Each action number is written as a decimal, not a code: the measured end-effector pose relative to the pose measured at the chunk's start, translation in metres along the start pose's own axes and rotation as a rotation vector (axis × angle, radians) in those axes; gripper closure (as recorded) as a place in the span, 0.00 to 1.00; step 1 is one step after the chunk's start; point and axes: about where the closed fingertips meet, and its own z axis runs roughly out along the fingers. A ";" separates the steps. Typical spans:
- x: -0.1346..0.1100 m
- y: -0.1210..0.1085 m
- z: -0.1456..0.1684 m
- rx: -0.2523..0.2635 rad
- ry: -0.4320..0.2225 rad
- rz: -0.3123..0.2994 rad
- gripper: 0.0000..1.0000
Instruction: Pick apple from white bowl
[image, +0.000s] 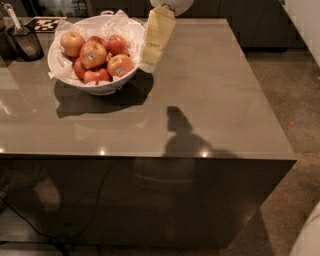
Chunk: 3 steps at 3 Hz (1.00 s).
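The white bowl (102, 89) stands at the back left of the grey table, lined with crinkled white paper and holding several apples. The apple (93, 54), large, red-orange, with a small sticker on top, lies near the bowl's middle. A paler apple (72, 42) lies at its left and a smaller stickered one (120, 65) at its right. My gripper (151, 56), pale yellow, hangs down from the top edge of the camera view, right beside the bowl's right rim, to the right of the apple and holding nothing.
A small dark container with a scoop (25, 42) stands left of the bowl at the table's far left. A black-and-white tag (44, 23) lies behind it. The table's front edge (150, 156) and right edge drop to the floor.
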 end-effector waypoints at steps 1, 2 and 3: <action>-0.012 -0.008 0.006 0.012 -0.045 -0.016 0.00; -0.039 -0.027 0.029 -0.007 -0.058 -0.045 0.00; -0.104 -0.061 0.072 -0.049 -0.094 -0.104 0.00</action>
